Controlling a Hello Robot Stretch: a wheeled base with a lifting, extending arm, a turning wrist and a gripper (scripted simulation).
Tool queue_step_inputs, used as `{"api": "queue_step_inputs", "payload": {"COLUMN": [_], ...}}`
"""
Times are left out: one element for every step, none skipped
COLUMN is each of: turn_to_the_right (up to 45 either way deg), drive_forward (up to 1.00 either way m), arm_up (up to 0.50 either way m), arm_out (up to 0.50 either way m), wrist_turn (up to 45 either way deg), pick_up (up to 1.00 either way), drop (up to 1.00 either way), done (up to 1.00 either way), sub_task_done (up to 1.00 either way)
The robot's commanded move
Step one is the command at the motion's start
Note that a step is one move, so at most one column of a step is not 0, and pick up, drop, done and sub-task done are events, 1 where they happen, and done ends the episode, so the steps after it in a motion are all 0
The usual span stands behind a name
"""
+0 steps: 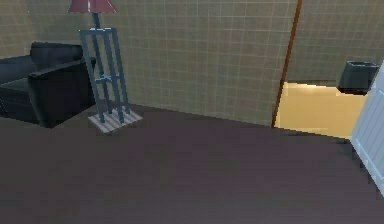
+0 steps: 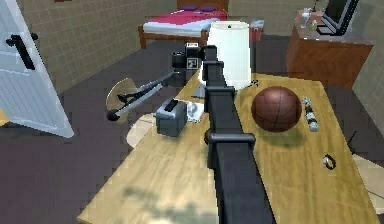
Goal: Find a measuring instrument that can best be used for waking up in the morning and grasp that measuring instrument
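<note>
Arm side view, largest item first: a pale wooden table (image 2: 300,190) spanned the lower half. Beyond it, at 12 o'clock, stood a wooden-framed bed with a red cover (image 2: 190,18), and a white panelled door (image 2: 30,80) stood at 9 o'clock. In the forward view, a black padded armchair (image 1: 45,80) sat at 9 o'clock, with a floor lamp with a blue-grey frame and a red shade (image 1: 105,80) just beside it.

The dark square arm (image 2: 232,150) rose from 6 o'clock across the table top. A white cylindrical lampshade (image 2: 228,52) stood near its far end. A brown-orange basketball (image 2: 277,108) rested on the table at 3 o'clock of the arm. The gripper's grey fingers lay slantwise at the table's edge, at about 10 o'clock.

A small grey-and-black boxy object (image 2: 170,120) stood upright on the table, just beside the arm at its 9 o'clock. By its squat shape and dark face it was judged the likeliest alarm clock, though no dial could be made out. It showed no marked long axis.

The dark gripper (image 2: 186,62) lay at the arm's far end. The boxy object lay at roughly 6 o'clock of it, so the coming move was judged to call for drawing the arm in. Whether the gripper was released, clenched or holding anything could not be told.
</note>
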Motion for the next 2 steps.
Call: {"api": "queue_step_inputs", "payload": {"turn_to_the_right": [0.0,0.0], "drive_forward": [0.00,0.00], "arm_up": [0.00,0.00], "arm_out": [0.00,0.00], "wrist_turn": [45.0,33.0], "pick_up": [0.00,0.00], "drop": [0.00,0.00], "done": [0.00,0.00], "sub_task_done": [0.00,0.00]}}
